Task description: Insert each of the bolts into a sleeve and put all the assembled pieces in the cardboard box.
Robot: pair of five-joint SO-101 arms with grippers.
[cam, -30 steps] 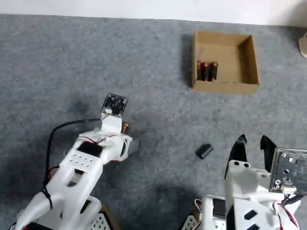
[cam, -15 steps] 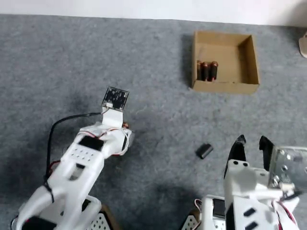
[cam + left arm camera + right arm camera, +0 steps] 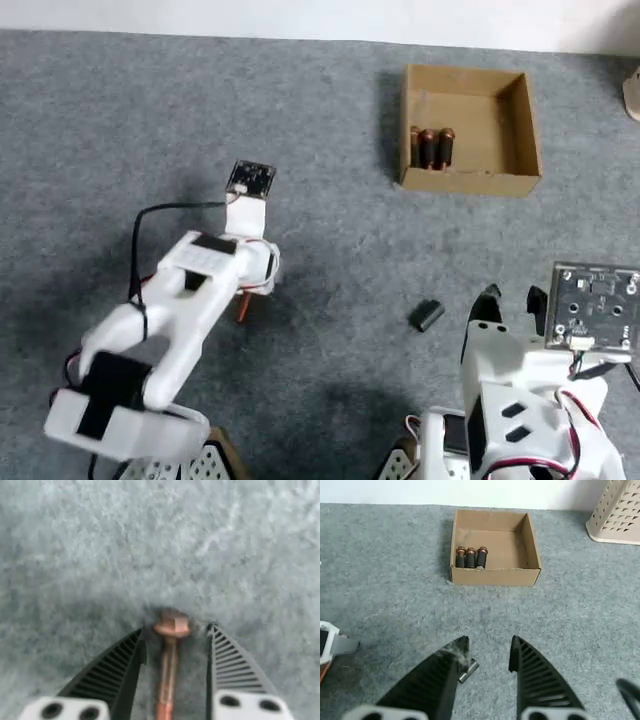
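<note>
Copper-coloured bolt (image 3: 169, 665) lies on the grey carpeted bench (image 3: 120, 110) between the two black fingers of the left tool (image 3: 175, 627). Its hex head is out near the fingertips and its shaft runs back toward the tool's base. The jaws stand apart, one on each side, with bare carpet showing between each finger and the shaft, so the tool straddles the bolt without gripping it. In the high view the white left arm covers most of the bolt, and the shaft end pokes out from under it.

The right tool (image 3: 488, 641) hangs high over the bench, its jaws moderately wide with nothing between them. A short dark sleeve (image 3: 427, 315) lies on the carpet just beside it, on the side toward the left arm, partly hidden behind one finger in the right wrist view.

The cardboard box (image 3: 466, 183) sits at the far side of the bench, well apart from both arms. Three assembled pieces (image 3: 430, 148) lie side by side inside it against one wall, copper heads pointing away from the arms. A beige perforated basket (image 3: 617, 510) stands near the box, on the right arm's side.
</note>
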